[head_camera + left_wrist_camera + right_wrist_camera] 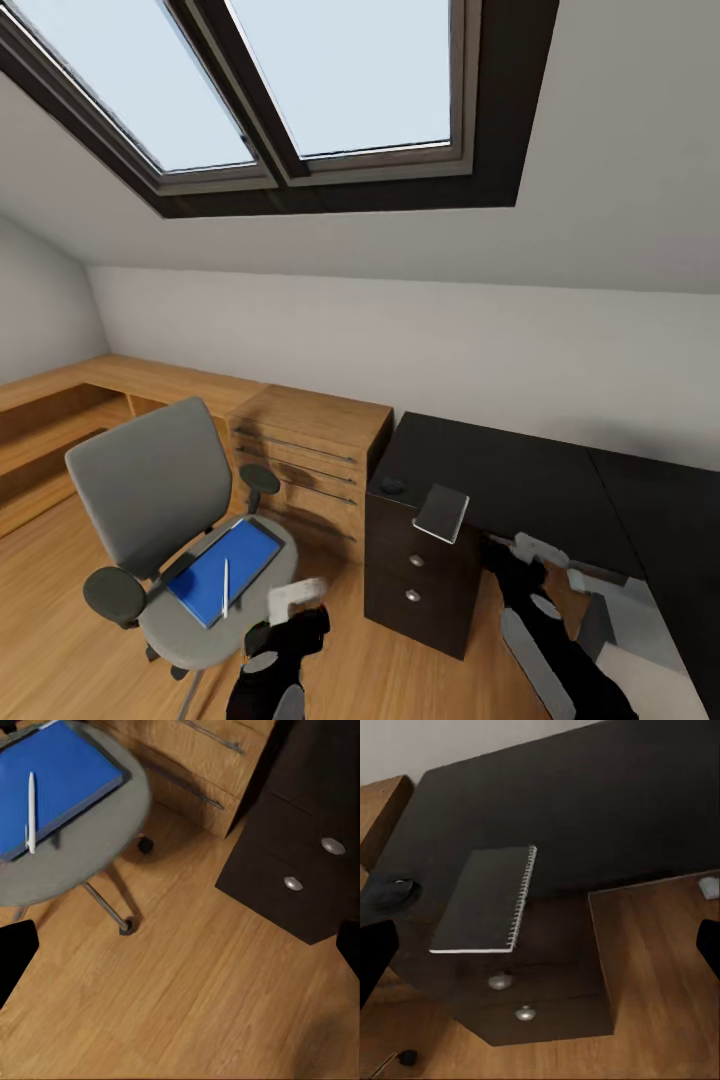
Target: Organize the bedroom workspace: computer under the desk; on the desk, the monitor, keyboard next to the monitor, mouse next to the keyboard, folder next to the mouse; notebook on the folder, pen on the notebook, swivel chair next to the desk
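The grey swivel chair [150, 490] stands left of the black desk [520, 470]. On its seat lies the blue folder [224, 570] [60, 780] with the white pen [226, 588] [31, 810] on top. The dark notebook [443, 512] [484, 900] overhangs the desk's front edge above the drawer unit [415, 580]. The mouse [392, 485] [390, 891] sits at the desk corner. My left gripper [290, 612] hangs open beside the chair seat. My right gripper [527, 562] is open just right of the notebook. The monitor and keyboard are out of view.
A light-wood chest of drawers [310, 450] stands between chair and desk, and a low wooden shelf [60, 420] runs along the left wall. A light grey box [640, 615], perhaps the computer, sits low under the desk behind my right arm. Bare wood floor [195, 990] lies below the left gripper.
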{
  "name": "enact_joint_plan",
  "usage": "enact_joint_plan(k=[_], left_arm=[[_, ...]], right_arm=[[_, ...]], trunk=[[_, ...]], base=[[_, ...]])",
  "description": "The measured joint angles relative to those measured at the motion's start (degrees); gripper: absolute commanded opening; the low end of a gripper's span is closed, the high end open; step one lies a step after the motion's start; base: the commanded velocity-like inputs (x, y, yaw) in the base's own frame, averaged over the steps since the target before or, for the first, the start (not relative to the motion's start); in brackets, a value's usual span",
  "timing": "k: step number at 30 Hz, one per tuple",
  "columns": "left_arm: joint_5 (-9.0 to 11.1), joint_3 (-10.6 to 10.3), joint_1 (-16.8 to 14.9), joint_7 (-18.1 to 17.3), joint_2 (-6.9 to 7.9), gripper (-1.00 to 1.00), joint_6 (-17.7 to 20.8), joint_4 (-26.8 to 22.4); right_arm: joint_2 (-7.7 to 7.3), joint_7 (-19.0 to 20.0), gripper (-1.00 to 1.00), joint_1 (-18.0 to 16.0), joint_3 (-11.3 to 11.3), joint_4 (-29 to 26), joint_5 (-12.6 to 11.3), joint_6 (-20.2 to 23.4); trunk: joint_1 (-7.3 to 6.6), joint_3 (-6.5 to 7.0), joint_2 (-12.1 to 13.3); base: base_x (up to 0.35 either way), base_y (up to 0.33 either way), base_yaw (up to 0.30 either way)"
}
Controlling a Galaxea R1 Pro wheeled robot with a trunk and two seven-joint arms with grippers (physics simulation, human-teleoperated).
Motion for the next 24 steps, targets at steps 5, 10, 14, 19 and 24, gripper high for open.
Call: enact_joint_plan(k=[5, 10, 14, 19, 24], left_arm=[[11.1, 5.1, -10.7, 3.0, 0.0, 1.0, 11.8, 1.6], [15.7, 7.4, -12.9, 3.3, 0.0, 1.0, 14.3, 2.1], [16.2, 7.7, -13.2, 3.3, 0.0, 1.0, 14.4, 3.6], [16.2, 8.1, -13.3, 3.0, 0.77, 1.0, 14.4, 5.4], [16.2, 7.8, -13.3, 3.1, 1.22, 1.0, 14.4, 5.6]], right_arm=[[0.94, -9.0, 1.0, -4.2, -0.3, -9.4, -0.1, 21.1], [4.89, -12.7, 1.0, -7.6, -0.9, -10.4, -0.5, 30.8], [6.01, -13.4, 1.0, -8.1, -1.8, -10.6, -1.1, 32.3], [7.04, -13.7, 1.0, -8.2, -2.3, -10.5, -1.1, 32.9], [6.85, -13.7, 1.0, -8.2, -2.5, -10.6, -0.7, 32.8]], trunk=[[0.0, -0.01, 0.0], [0.0, -0.02, 0.0], [0.0, -0.02, 0.0], [-0.01, -0.02, 0.0], [-0.02, -0.14, 0.0]], base=[[0.0, 0.0, 0.0], [0.0, 0.0, 0.0], [0.0, 0.0, 0.0], [0.067, 0.0, 0.001], [0.258, 0.0, 0.076]])
